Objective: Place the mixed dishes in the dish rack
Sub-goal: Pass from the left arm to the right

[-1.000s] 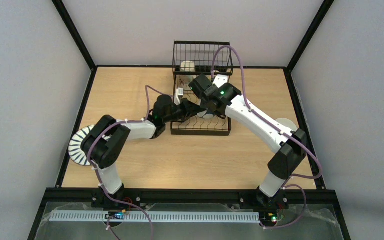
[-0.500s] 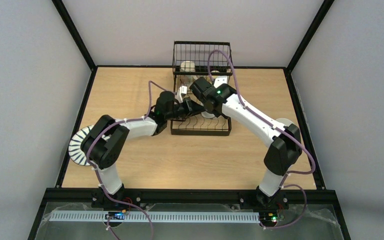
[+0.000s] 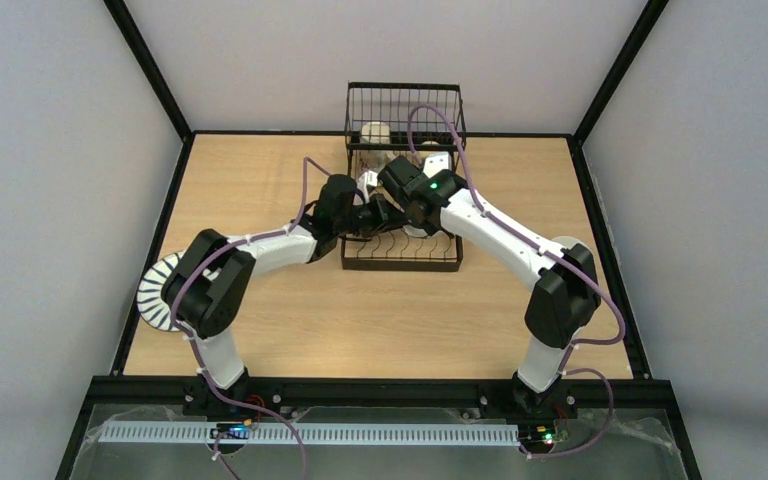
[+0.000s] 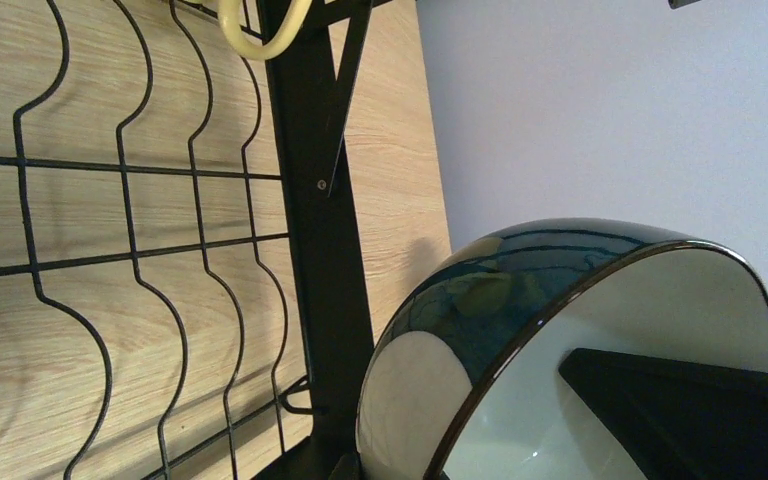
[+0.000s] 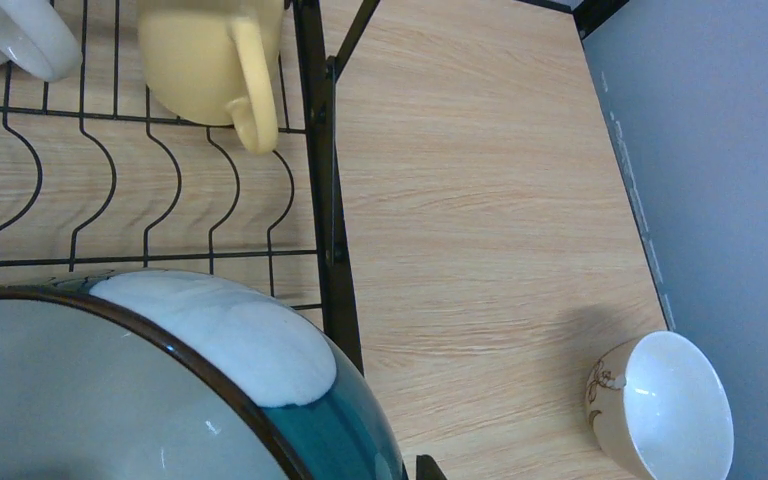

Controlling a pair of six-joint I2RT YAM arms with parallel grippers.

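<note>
1. At the far middle of the table [image 3: 260,170], the dish rack [image 3: 400,267] stands with its raised upper basket toward the far edge and its slotted lower level toward the arms.
2. Both arms reach in over the lower level, where the left pincer [image 3: 378,216] and the right pincer [image 3: 407,208] meet just beside each other.
3. The blue-outside white bowl [image 4: 480,300] is tilted on edge above the wavy lower wires, beside the rack's right rail, and sits close under both wrist cameras.
4. Left pincer: one dark finger [image 4: 680,410] lies inside the bowl against its white wall. The other finger is hidden, so whether the pincer clamps the bowl cannot be told.
5. Right pincer: its fingers are out of its own wrist view, so open or closed cannot be told.
6. The beige mug [image 3: 375,133] lies on the lower level, and the yellow mug [image 5: 210,55] lies beside it, handle toward the arms.
7. The cream bowl [image 5: 670,400] sits on the table near the right edge, well apart from the rack.
8. The white plate with dark radial stripes [image 3: 155,290] lies at the left edge, partly under the left arm.
</note>
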